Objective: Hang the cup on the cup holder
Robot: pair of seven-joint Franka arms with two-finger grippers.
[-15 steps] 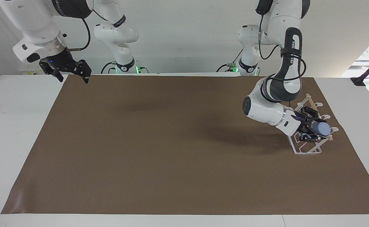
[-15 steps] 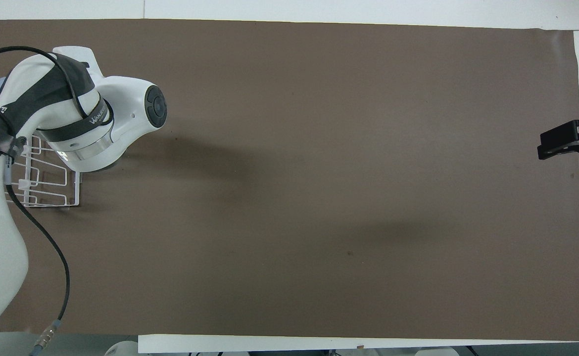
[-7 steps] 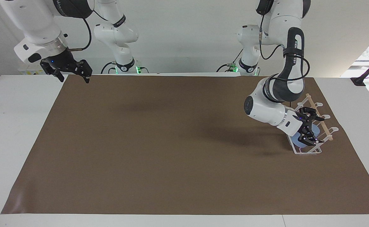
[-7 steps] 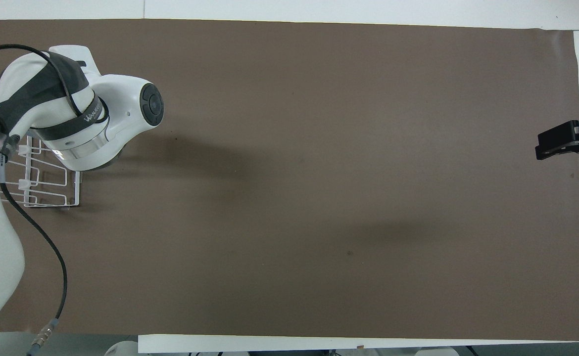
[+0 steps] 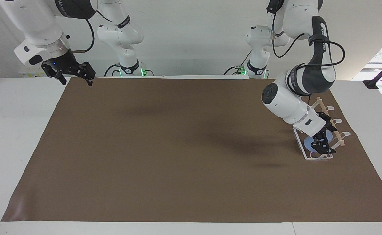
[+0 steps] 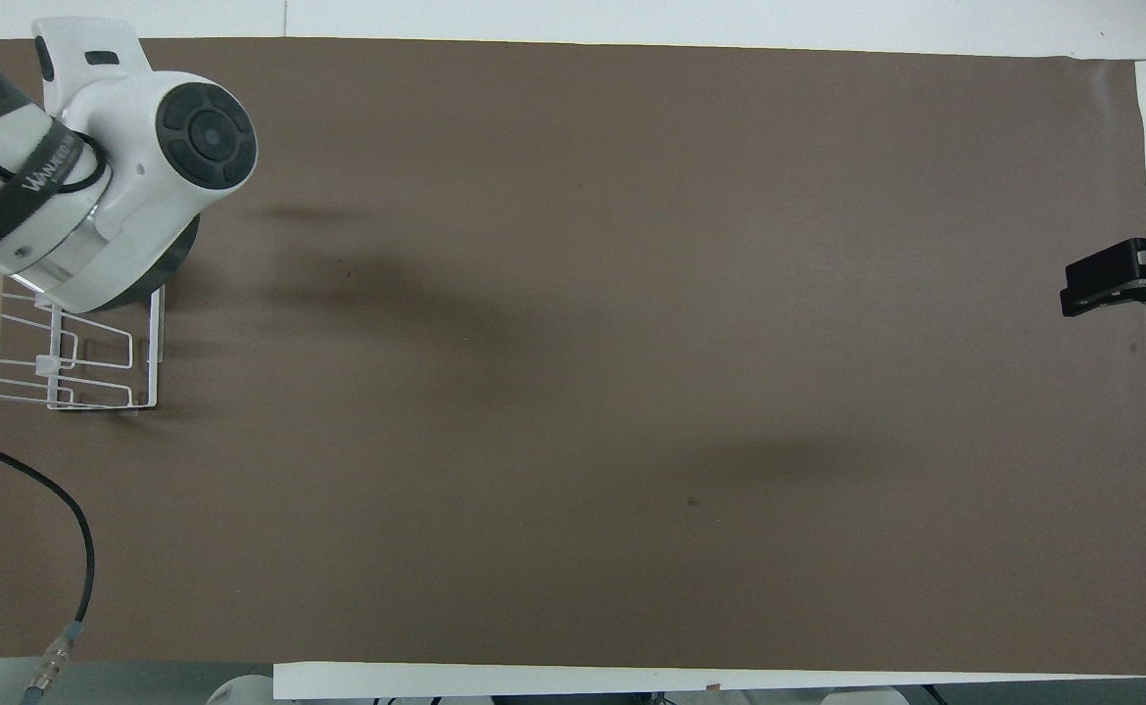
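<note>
Facing and overhead views of the table. A brown mat (image 5: 184, 147) covers most of the white table (image 5: 14, 130), whose bare margins show at both ends. The cup holder (image 5: 321, 143), a white wire rack with a light wooden rod across the top, stands on the mat close to the edge at the left arm's end. The light-blue cup (image 5: 310, 143) sits within the rack, low among the wires and near the base frame; it is partly hidden by the gripper, and whether it hangs on a prong cannot be told. The left gripper (image 5: 321, 147) points aslant at the rack beside the cup, and its jaws are spread with nothing held between them. In the overhead view the left arm's wrist hides both the gripper and the cup, leaving only the nearer part of the cup holder (image 6: 93, 372) in sight. The right gripper (image 5: 74, 74) waits in the air over the mat's edge at the right arm's end, jaws parted and empty. The wide middle of the mat lies bare between the two arms.
</note>
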